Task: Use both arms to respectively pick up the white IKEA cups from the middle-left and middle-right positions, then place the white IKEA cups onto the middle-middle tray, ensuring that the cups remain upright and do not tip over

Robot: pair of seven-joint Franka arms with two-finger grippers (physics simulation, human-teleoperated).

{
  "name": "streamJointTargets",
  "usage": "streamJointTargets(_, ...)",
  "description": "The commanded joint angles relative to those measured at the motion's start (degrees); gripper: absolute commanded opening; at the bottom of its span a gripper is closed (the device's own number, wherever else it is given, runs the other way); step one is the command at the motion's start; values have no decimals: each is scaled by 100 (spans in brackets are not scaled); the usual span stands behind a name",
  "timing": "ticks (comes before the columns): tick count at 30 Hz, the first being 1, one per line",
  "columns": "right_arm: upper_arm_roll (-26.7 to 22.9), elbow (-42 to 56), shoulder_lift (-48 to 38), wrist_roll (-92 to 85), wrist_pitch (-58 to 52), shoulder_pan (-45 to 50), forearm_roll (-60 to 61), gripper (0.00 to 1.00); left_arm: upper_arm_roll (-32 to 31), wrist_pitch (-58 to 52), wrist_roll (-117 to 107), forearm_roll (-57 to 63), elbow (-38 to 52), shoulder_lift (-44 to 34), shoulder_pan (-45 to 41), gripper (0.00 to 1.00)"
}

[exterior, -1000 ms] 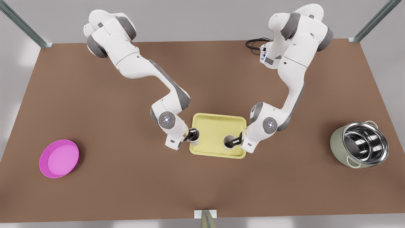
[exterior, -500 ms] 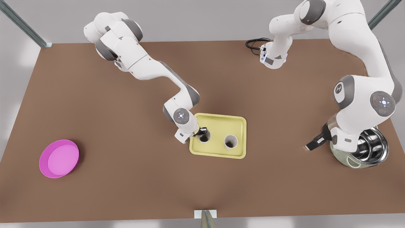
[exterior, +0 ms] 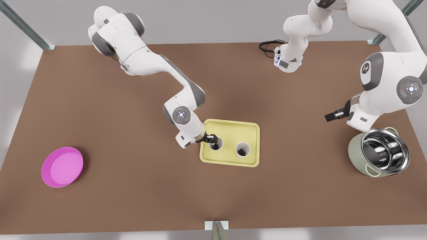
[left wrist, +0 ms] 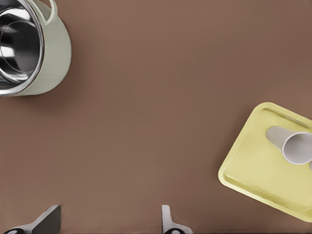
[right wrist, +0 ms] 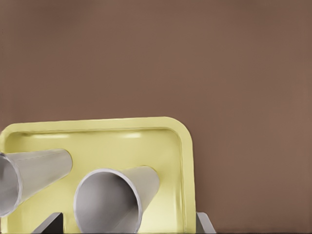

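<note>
Both cups (exterior: 243,150) stood on the tray (exterior: 233,133); right gripper (exterior: 213,139) at nine o'clock had released its cup (exterior: 216,144), left gripper (exterior: 334,115) open, away.

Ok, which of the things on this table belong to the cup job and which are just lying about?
Job: two white cups, upright on the yellow tray; right gripper, open at the cup on the front view's left; left gripper, open, waiting near the steel-lined pot.
Lying about: magenta bowl; steel-lined pot.
</note>
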Motion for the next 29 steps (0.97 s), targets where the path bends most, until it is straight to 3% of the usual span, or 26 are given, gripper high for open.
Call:
streamJointTargets(1,-5,1,-254,385,-858,-170,-2,100,2,-153,1310,-48,3,-7,13,100)
streamJointTargets(3,-13,325,-386,-2040,-2685,-1286,-107,100,2,-135,1310,-66,-6,11,13,100)
streamJointTargets(4,-66,326,-413,-2129,-3003,-1559,-449,100,2,-126,1310,-136,-6,19,100,100)
streamJointTargets(5,-92,300,-334,-2322,-2996,-1787,-1870,100,2,-126,1310,-180,-6,19,127,100)
streamJointTargets(6,-92,326,-377,-3156,-2995,-2174,-2165,100,2,-126,1310,-180,-6,19,127,100)
streamJointTargets(8,-268,291,-931,-4281,-3013,-2421,-1883,100,2,-126,1310,-180,-6,28,136,100)
streamJointTargets(9,-803,282,-1177,-4590,-2987,-2403,-1112,100,2,-126,1310,-180,-6,28,136,100)
streamJointTargets(12,-971,-245,-2442,-4749,-3680,-2315,-759,100,2,-126,1310,-180,-6,28,136,100)
streamJointTargets(14,-971,-386,-2742,-4722,-3874,-2271,-741,100,2,-126,1310,-180,-6,28,136,100)
streamJointTargets(29,-1103,-553,-2935,-4731,-3927,-2245,-750,100,2,-117,1310,-180,-6,28,136,100)
